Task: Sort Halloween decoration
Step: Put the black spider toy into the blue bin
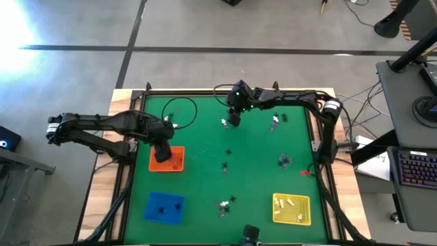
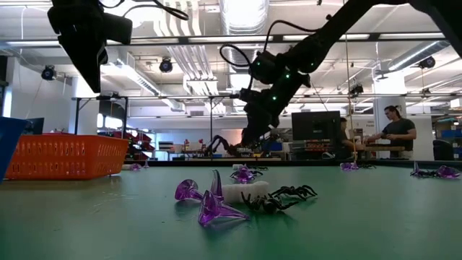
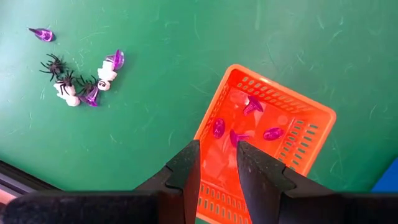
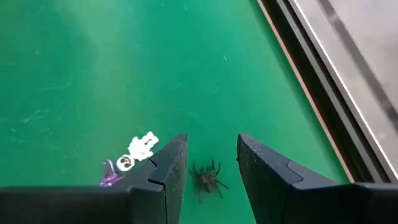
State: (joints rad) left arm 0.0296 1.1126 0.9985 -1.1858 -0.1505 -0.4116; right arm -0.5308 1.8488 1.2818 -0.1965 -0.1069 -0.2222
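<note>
Right pincer (image 4: 208, 163), right wrist view: we see its jaws parted and empty, straddling a black spider (image 4: 208, 177) on the green table (image 4: 74, 68); a white skeleton (image 4: 142, 147) and a purple trinket (image 4: 109, 178) lie just beside one finger.
Left pincer (image 3: 217, 163), left wrist view: we see it parted, holding nothing, above the orange tray (image 3: 311, 112) with purple pieces inside; a mixed cluster (image 3: 81, 84) lies apart.
High view: we see trinkets scattered between the blue tray (image 1: 164, 207) and yellow tray (image 1: 291, 209).
Low view: foreground pile (image 2: 238, 196).
Risk: we judge a closing finger could nudge the spider away or catch the skeleton.
Writing: none readable.
</note>
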